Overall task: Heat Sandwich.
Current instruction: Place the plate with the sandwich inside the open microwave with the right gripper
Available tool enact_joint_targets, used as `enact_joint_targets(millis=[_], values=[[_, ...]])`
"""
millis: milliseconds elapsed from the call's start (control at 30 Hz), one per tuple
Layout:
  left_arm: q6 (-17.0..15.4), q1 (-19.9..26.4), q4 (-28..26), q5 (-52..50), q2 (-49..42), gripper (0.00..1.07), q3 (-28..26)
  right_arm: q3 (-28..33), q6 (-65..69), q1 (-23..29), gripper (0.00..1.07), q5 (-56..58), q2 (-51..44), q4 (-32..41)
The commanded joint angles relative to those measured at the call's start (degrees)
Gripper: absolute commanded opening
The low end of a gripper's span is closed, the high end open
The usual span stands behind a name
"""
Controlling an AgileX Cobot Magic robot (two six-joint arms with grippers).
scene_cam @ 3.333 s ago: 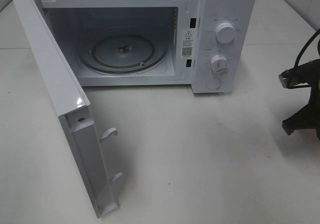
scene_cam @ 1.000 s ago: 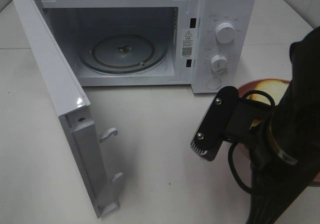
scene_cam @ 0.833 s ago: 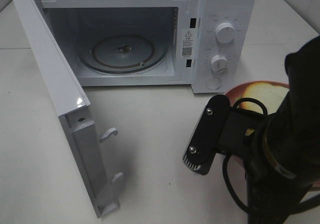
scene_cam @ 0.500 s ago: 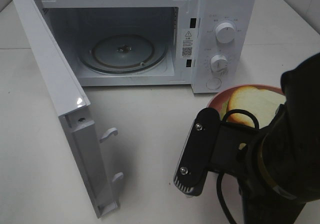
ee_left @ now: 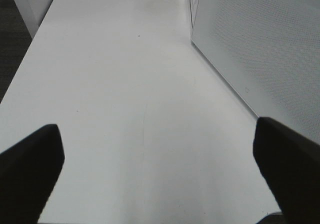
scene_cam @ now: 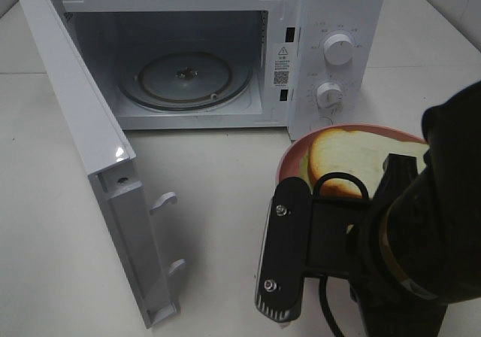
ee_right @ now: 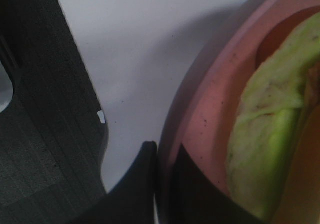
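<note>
1. Sandwich is carried on the pink plate, just before the open microwave.
2. The plate's rim is clamped by the right gripper.
3. Left gripper is spread wide, empty, above the table.

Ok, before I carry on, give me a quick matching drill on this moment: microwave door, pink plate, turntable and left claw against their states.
Things:
1. microwave door
2. pink plate
3. glass turntable
4. left claw

States:
A. jaws apart above the table
B. carries the sandwich, rim pinched by the right claw
C. swung wide on its hinge
D. bare, inside the oven

Pairs: 1-C, 2-B, 3-D, 4-A
</note>
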Motion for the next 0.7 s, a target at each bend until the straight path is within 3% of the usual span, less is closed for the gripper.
enact_joint_targets(millis=[33,400,700], values=[[0.1,0.1,-0.4,-0.3,-0.9,0.98,0.0,0.3,-3.7,0.2,0.0,-2.5,-0.5,-2.6],[0.1,0.1,-0.4,-0.3,-0.9,0.98,0.0,0.3,-13.1,-2.2,0.01,-6.2,-0.5,-4.4],[0.1,0.1,-0.4,-0.3,-0.9,0.98,0.0,0.2,-13.4,-3.2,0.02,-6.4,-0.5,-7.1]])
